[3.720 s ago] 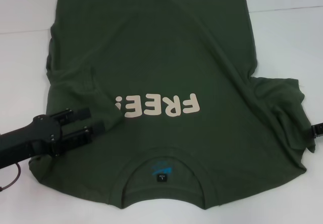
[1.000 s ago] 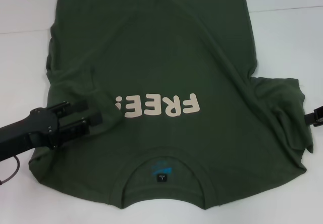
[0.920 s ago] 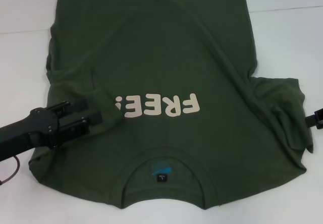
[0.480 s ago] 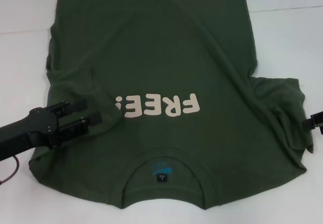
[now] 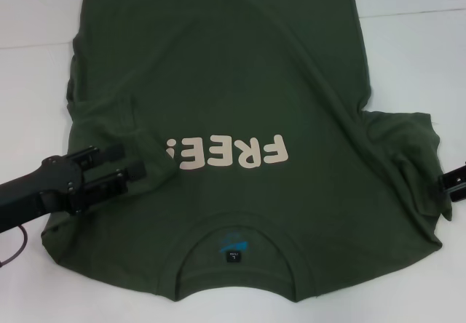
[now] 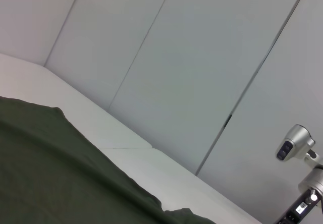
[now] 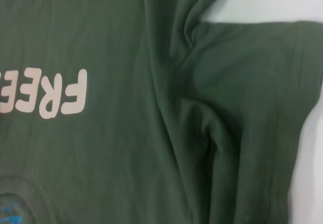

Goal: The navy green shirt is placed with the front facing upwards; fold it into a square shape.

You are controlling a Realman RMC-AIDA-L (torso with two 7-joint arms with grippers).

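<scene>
Left claw (image 5: 135,161) open over shirt (image 5: 240,68); right claw (image 5: 453,182) cropped, state unclear.

One navy green shirt (image 5: 240,83), two grippers: left gripper (image 5: 135,161), right gripper (image 5: 453,183); one white table (image 5: 408,54).

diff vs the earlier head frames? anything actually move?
Barely. The left gripper hovers over the navy green shirt at its folded-in left sleeve, shifted slightly up and toward the FREE! lettering since the earliest frame, then held. The right gripper at the right sleeve's edge jittered a little without travelling. Shirt, lettering and collar lie as before; nothing newly grasped or released that I can see.
</scene>
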